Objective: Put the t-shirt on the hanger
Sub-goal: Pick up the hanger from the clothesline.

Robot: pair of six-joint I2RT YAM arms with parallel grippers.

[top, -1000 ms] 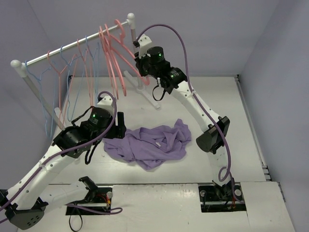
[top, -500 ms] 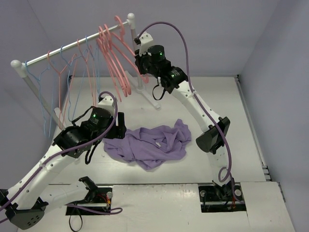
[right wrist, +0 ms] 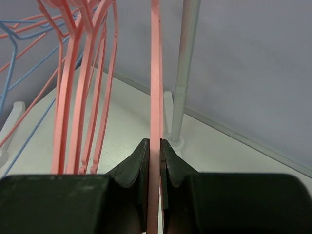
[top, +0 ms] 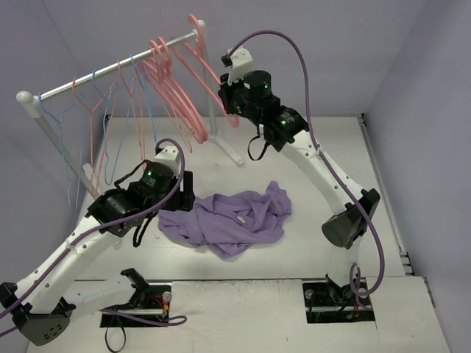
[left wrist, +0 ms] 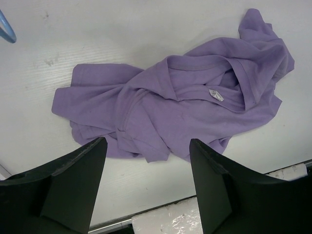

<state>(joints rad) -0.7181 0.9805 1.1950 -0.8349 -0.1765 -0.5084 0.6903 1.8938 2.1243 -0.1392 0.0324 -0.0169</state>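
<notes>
The purple t-shirt lies crumpled on the white table; it also shows in the left wrist view. My left gripper is open and empty, hovering just left of the shirt's edge. My right gripper is shut on the hanger, a thick salmon-pink one, gripping its lower arm edge-on between the jaws. The hanger's hook is up at the right end of the rail; I cannot tell whether it still rests on it.
Several more salmon-pink hangers hang on the white rail, with thin blue and pink-red wire hangers further left. The rail's right post stands just behind the held hanger. Grey walls enclose the table.
My right arm has moved up and to the right with the hanger, swinging it away from the other salmon hangers toward the rail's right end. The left arm has barely shifted.
</notes>
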